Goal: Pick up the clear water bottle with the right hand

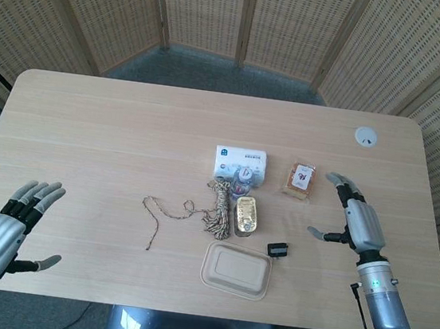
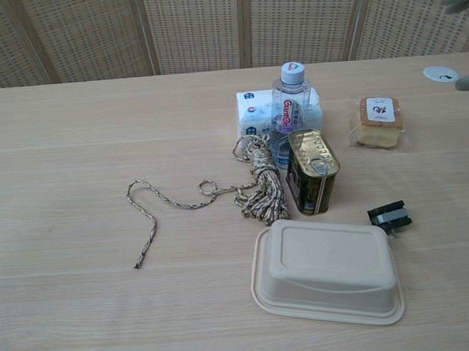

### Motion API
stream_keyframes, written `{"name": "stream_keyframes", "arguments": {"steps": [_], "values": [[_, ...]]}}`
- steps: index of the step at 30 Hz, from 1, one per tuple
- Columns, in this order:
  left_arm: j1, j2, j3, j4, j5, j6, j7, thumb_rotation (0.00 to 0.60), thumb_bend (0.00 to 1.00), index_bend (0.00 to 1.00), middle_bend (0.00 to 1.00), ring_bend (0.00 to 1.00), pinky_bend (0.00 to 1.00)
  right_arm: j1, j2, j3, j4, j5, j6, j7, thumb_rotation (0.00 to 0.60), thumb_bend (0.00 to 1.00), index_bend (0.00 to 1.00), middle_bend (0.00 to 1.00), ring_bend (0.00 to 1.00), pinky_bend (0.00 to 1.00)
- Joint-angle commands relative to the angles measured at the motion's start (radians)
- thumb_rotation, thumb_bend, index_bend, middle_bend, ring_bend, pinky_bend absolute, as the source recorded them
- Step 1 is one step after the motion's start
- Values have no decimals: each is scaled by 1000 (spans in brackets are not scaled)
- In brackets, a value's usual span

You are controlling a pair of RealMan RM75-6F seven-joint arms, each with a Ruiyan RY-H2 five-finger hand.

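The clear water bottle (image 2: 291, 107) stands upright mid-table, with a pale blue cap and a red and purple label; from above it shows as a small round top (image 1: 244, 180). It stands between a white tissue pack (image 1: 240, 162) behind it and a gold tin can (image 1: 247, 214) in front. My right hand (image 1: 356, 216) hovers open over the table well to the right of the bottle, fingers spread; only its fingertips (image 2: 463, 1) reach into the chest view's top right corner. My left hand (image 1: 10, 227) is open near the table's front left edge.
A wrapped cake slice (image 1: 300, 180) lies between the bottle and my right hand. A coiled rope (image 1: 216, 206) trails left of the can. A beige lidded food box (image 1: 237, 269) and a small black clip (image 1: 277, 250) lie in front. A white round grommet (image 1: 366, 136) sits far right.
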Motion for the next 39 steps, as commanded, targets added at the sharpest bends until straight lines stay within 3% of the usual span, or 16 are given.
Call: {"name": "stream_keyframes", "arguments": {"steps": [1, 11, 20, 30, 39], "values": [[-2, -2, 0, 0, -3, -4, 2, 600, 152, 0, 0, 0, 0, 2, -2, -1, 2, 1, -5, 1, 600, 117, 0, 0, 0, 0], [10, 10, 7, -7, 14, 14, 8, 600, 153, 0, 0, 0, 0, -4, -2, -5, 5, -26, 1, 28, 600, 117, 0, 0, 0, 0], [13, 26, 10, -22, 25, 19, 16, 600, 152, 0, 0, 0, 0, 56, -21, 23, 41, -30, -92, 110, 600, 118, 0, 0, 0, 0], [7, 24, 3, -25, 6, 6, 21, 600, 154, 0, 0, 0, 0, 183, -87, 69, 138, -7, -265, 215, 593, 115, 0, 0, 0, 0], [-1, 19, -6, -27, -23, -11, 29, 600, 153, 0, 0, 0, 0, 268, -172, 89, 296, 46, -355, 237, 526, 113, 0, 0, 0, 0]]}}
